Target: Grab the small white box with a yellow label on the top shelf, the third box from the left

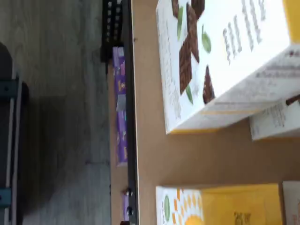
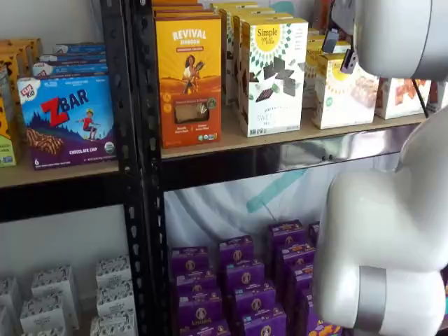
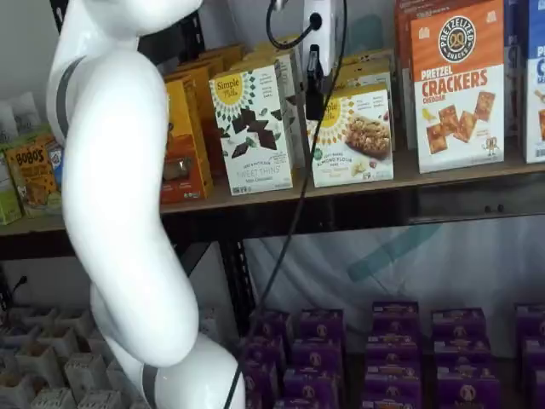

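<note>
1. Small white box (image 3: 352, 136) with the yellow sunburst stands upright on the top shelf (image 3: 460, 179), its face close to the shelf's front edge in both shelf views.
2. Just beside it toward the shelf's orange end stands the taller white Simple Mills box (image 3: 252, 128), with a narrow strip of bare board between the two (the wrist view shows that strip as plain light wood).
3. On its other side the pretzel crackers box (image 3: 456, 85) stands apart from it, leaving a wider gap.
4. More cartons of the same kind stand behind it, touching or nearly so.
5. Gripper (image 3: 314, 89) hangs in front of the small white box's upper corner; its black fingers appear side-on, so I cannot tell how far they are parted or whether they touch the carton.
6. Below the shelf's black front rail, purple boxes (image 3: 392, 349) fill the lower board.
</note>
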Controlling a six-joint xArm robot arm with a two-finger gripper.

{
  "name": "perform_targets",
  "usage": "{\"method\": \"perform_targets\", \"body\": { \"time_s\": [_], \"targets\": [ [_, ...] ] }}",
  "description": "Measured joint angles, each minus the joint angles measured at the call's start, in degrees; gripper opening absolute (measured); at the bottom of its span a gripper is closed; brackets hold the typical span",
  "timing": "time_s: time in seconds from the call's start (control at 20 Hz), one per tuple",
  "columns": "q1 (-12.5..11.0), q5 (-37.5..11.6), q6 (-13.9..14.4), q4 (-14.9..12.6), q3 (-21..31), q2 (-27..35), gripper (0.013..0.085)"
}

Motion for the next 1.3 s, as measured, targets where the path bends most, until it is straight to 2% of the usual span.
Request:
{"method": "perform_targets", "body": {
  "time_s": [0.25, 0.45, 0.7, 1.3],
  "targets": [
    [0.55, 0.48, -0.07, -2.08, -1.38, 2.14, 0.0850],
    [1.55, 3.19, 0.40, -5.08, -4.12, 4.50, 0.0850],
    [2.92, 3.14, 1.01, -8.27, -4.24, 5.11, 0.0850],
    [4.33, 2.03, 2.01, -9.81, -3.27, 5.23, 0.0850]
  ]
}}
